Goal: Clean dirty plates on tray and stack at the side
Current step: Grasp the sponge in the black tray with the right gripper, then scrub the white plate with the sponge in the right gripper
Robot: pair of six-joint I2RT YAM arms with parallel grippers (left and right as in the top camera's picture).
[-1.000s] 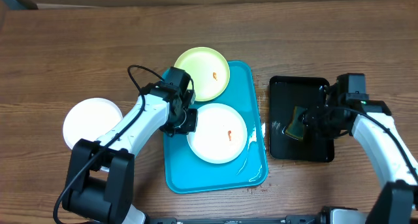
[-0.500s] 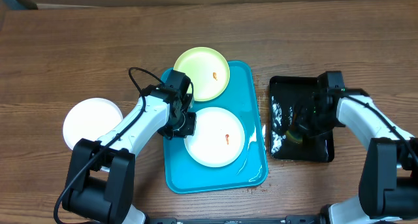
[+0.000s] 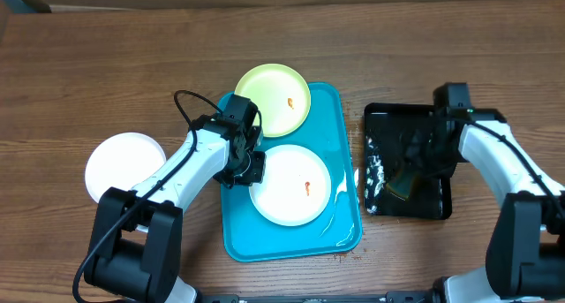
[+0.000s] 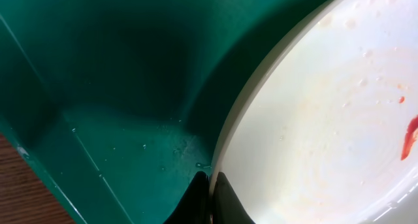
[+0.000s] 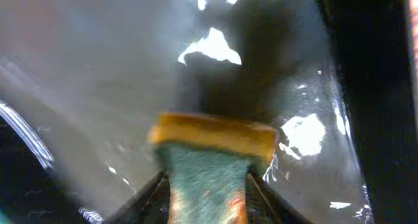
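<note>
Smeared white plate (image 3: 287, 201) lies flat in the tray (image 3: 243, 237). The yellow-green plate (image 3: 265, 104) overhangs its far-left corner. Both carry an orange-red smear, so I judge them uncleaned. A second white plate (image 3: 124, 166) sits on the table (image 3: 441, 38) well to the left, with no smear visible — one done, two left. My left gripper (image 4: 210, 194) is clamped on the smeared plate's rim. My right gripper (image 5: 208, 191) pinches the sponge (image 5: 212, 139) over the wet black tray (image 3: 388, 126). No brand, label or writing is legible.
</note>
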